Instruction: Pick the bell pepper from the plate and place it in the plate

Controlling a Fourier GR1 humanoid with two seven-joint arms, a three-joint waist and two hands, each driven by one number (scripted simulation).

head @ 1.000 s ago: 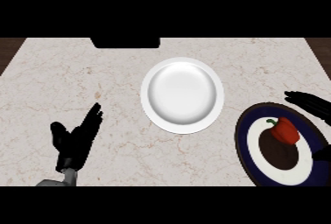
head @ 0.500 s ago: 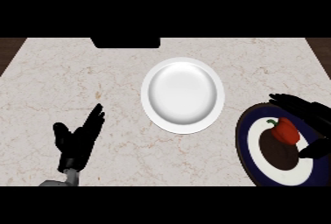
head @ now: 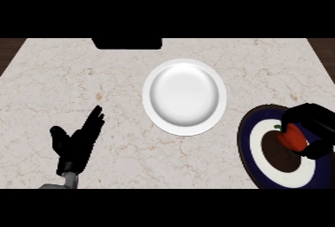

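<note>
Resting at the lower left of the tabletop [head: 52, 80], the left robot hand [head: 77, 141] is keeping its fingers straight and pointing up and away, holding nothing; it is lying well apart from both plates, probably because this job needs only one arm.

Moving rightward, the white plate [head: 185, 95] is sitting bare near the middle of the tabletop, and it is likely the drop-off spot, since nothing is lying in it and it is standing just beside the other plate.

Farther right, the dark-rimmed plate [head: 258, 155] with its white ring and dark centre is carrying the red bell pepper [head: 291, 136], which is lying toward that plate's right side. The right robot hand [head: 313, 128] is curling around the pepper from above and from the right, fingers bending over it and a thumb appearing below it, so it seems to be closing for the pick. Whether the pepper is lifting off the plate cannot be told.
</note>
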